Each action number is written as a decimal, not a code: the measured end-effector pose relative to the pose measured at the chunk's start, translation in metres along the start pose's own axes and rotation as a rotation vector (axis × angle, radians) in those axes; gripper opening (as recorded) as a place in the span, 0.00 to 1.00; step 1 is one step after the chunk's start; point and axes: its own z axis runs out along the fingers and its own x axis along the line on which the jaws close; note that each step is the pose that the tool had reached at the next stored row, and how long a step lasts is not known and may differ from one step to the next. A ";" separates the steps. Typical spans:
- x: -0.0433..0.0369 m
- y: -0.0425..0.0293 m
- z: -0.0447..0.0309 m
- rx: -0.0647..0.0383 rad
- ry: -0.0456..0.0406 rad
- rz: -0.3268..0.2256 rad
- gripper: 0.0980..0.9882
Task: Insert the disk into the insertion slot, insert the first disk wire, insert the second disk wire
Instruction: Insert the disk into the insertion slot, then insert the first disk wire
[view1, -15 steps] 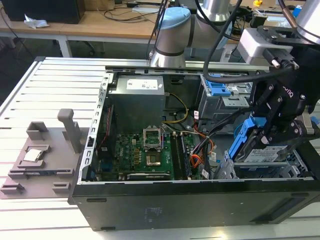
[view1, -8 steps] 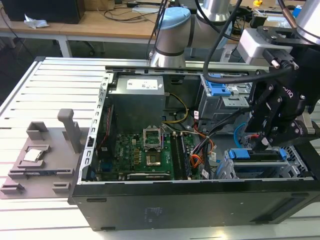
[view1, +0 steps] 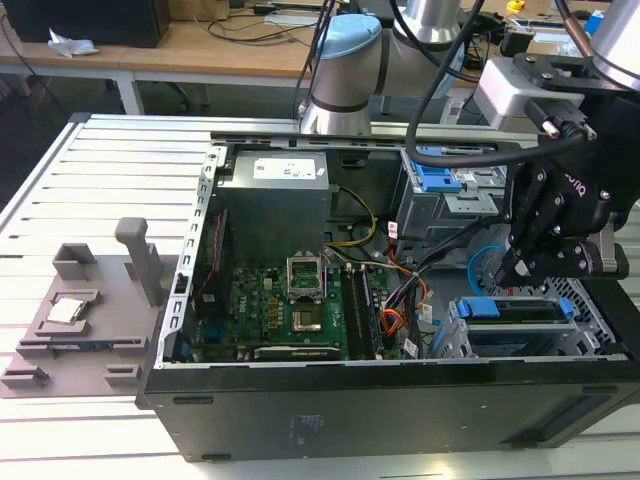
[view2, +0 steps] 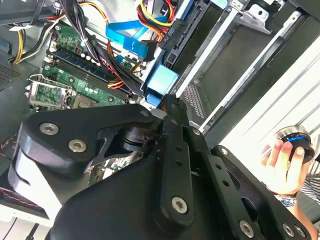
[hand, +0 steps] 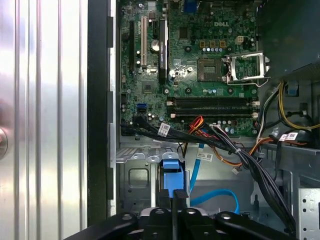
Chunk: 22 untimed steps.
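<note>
My black gripper (view1: 512, 275) hangs over the near right corner of the open computer case, fingers shut together. Its tips (hand: 176, 196) hang clear of a blue plastic piece (hand: 171, 176), which also shows just ahead of the tips (view2: 167, 100) in the second wrist view. The disk (view1: 500, 308), framed by its blue bracket, lies in the insertion slot (view1: 462, 342), the silver perforated cage (hand: 137, 180). A loose blue wire (hand: 215, 196) loops beside the cage, and a bundle of black, red and orange wires (hand: 200, 131) runs above it.
The green motherboard (view1: 290, 310) fills the left part of the case floor, with the grey power supply (view1: 275, 200) behind it. A taller cage with blue tabs (view1: 440, 180) stands beyond the gripper. A grey fixture (view1: 80, 300) lies on the slatted table. A person's hand (view2: 285, 160) holds a round knob.
</note>
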 end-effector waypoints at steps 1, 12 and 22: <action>0.0000 0.0000 0.0001 0.000 0.0000 0.000 0.02; 0.0000 0.0000 0.0006 0.000 0.0001 0.000 0.01; -0.0045 -0.0276 -0.0002 -0.002 0.0022 0.000 0.01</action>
